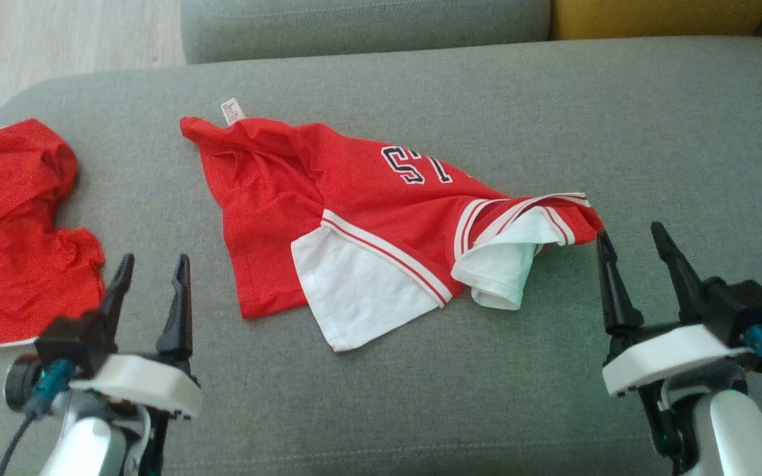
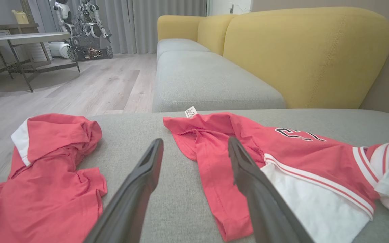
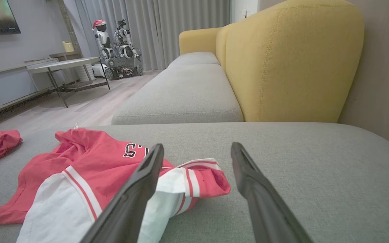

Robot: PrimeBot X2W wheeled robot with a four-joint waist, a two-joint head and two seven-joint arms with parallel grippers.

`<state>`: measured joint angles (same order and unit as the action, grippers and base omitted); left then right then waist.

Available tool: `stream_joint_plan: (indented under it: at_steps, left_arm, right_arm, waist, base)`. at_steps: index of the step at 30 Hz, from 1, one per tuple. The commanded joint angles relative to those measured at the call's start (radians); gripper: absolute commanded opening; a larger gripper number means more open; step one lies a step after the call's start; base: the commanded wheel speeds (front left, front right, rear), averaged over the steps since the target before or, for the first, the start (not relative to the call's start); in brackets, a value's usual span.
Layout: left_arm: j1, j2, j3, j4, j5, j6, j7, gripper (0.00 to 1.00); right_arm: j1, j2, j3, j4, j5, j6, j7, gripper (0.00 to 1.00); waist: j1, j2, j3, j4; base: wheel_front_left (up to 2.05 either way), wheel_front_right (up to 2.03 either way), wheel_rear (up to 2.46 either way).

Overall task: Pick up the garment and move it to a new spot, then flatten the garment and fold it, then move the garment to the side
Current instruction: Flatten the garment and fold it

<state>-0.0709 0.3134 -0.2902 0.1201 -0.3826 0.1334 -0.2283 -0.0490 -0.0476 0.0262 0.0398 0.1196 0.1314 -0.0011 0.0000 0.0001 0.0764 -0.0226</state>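
The garment [image 1: 354, 192] is a red jersey with white striped sleeves and a dark number. It lies crumpled in the middle of the grey sofa cushion [image 1: 652, 132], a white label sticking out at its far left corner. My left gripper [image 1: 155, 259] hovers open near the cushion's front left, just left of the garment's [image 2: 282, 152] near hem, with nothing between the fingers of the gripper [image 2: 195, 140]. My right gripper [image 1: 630, 230] is open too, its tips just right of the bunched sleeve [image 3: 194, 182]. It [image 3: 197, 145] holds nothing.
A second red garment [image 1: 17, 231] lies bunched at the cushion's left edge. A yellow backrest [image 2: 299, 57] rises behind, with another grey seat [image 2: 208, 81] beyond a gap. Wooden floor [image 1: 57, 39] lies past the left edge, with a table [image 2: 22, 38] and parked robots [image 2: 83, 27] far off.
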Motion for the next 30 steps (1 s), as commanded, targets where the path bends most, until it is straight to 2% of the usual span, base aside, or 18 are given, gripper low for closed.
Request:
stream_joint_plan:
  at_steps: [1, 30]
  left_arm:
    - [-0.025, 0.032, 0.032, -0.039, 0.003, 0.010, 0.003, 1.00]
    - [0.005, 0.030, 0.008, -0.057, -0.006, 0.037, 0.016, 1.00]
  right_arm:
    - [-0.011, -0.003, 0.021, -0.042, -0.009, -0.001, 0.004, 1.00]
    - [0.022, -0.003, 0.007, -0.069, -0.009, -0.001, 0.027, 1.00]
  waist:
    - [0.0000, -0.0001, -0.014, -0.004]
    - [0.0000, -0.0001, -0.032, 0.007]
  base:
    - [0.00, 0.00, 0.00]
    - [0.00, 0.00, 0.00]
